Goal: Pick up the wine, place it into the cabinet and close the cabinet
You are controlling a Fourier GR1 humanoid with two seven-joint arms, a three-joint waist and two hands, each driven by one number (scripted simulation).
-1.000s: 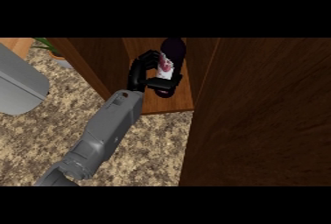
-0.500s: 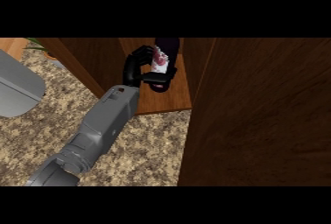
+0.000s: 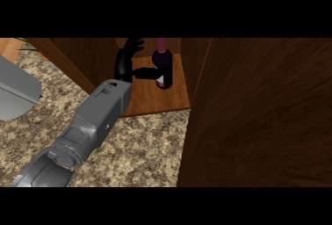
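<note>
The black left hand point(image 3: 130, 61) on its grey forearm reaches into the brown wooden cabinet point(image 3: 259, 110), fingers spread and straight, thumb stretched toward the bottle but not curled round it. Just right of the hand, touching the thumb, the dark wine bottle point(image 3: 161, 66) with its purple top stands on the wooden cabinet shelf point(image 3: 162, 99). Below the forearm lies the speckled stone counter point(image 3: 142, 149).

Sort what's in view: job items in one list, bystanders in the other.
Job:
wine bottle, standing on the cabinet shelf
cabinet door, open
hand beside the bottle, fingers spread

Bystanders:
grey object at the left edge
speckled counter
</note>
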